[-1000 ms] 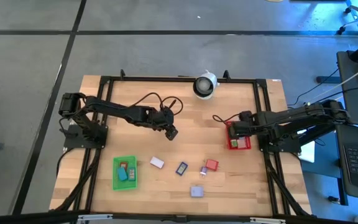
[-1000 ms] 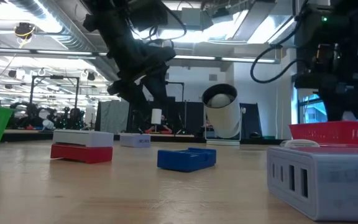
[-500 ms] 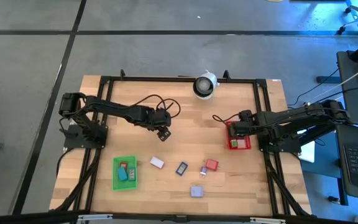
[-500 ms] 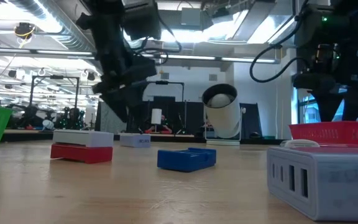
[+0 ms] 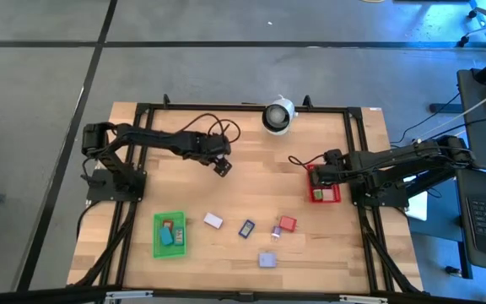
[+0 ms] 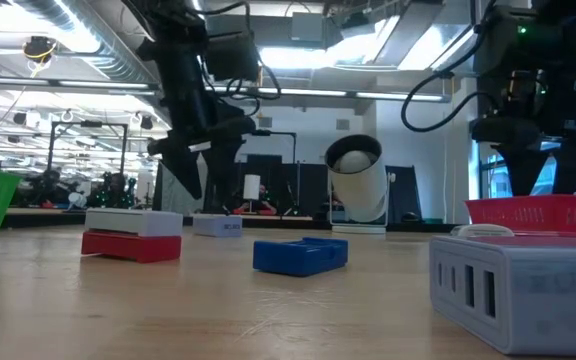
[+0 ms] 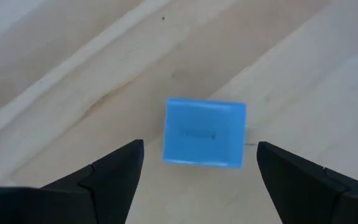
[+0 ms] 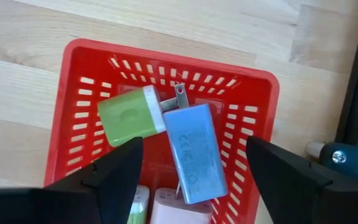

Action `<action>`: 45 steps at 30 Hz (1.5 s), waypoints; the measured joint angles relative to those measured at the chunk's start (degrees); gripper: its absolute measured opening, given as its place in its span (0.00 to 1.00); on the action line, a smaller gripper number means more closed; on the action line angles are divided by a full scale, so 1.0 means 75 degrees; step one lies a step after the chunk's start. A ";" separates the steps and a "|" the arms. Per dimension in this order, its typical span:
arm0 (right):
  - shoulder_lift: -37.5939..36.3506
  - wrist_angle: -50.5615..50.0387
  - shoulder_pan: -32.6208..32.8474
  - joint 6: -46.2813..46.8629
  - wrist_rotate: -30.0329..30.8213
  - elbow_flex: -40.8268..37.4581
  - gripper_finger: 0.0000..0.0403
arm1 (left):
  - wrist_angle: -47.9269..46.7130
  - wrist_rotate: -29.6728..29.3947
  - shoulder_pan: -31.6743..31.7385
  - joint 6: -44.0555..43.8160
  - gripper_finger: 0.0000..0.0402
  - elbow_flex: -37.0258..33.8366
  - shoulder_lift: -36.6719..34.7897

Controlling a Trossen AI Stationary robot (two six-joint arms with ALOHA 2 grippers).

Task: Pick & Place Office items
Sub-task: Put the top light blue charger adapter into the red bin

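Several small office pieces lie flat on the table: a white-lavender one, a blue one, a tiny lavender one, a red one and a lavender one. My left gripper hangs open and empty above the table's middle. Its wrist view shows a light-blue block lying on the wood beyond its open fingers. My right gripper is open and empty above the red bin. That bin holds a green-and-white piece, a blue one and others.
A green bin with a few pieces stands at the near left. A round white-and-black device stands at the far edge. Black frame rails run along the table's sides. Bare wood lies between the two arms.
My left gripper has moved toward the table's far-left, away from the loose pieces, staying open and empty. My right gripper has opened wider over the red bin.
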 joint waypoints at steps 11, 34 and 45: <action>0.0000 0.0075 0.0000 -0.0030 0.0003 0.0003 0.72 | 0.0828 -0.0166 0.0091 0.0523 0.80 -0.0005 0.0404; -0.0003 0.0283 0.0000 -0.0428 0.0067 0.0006 0.72 | 0.0972 0.0052 0.0091 0.0522 0.64 0.0012 0.1396; -0.0003 0.0488 0.0000 -0.0434 -0.0006 0.0006 0.72 | 0.1242 0.0022 0.0088 0.0500 0.64 0.0624 0.0646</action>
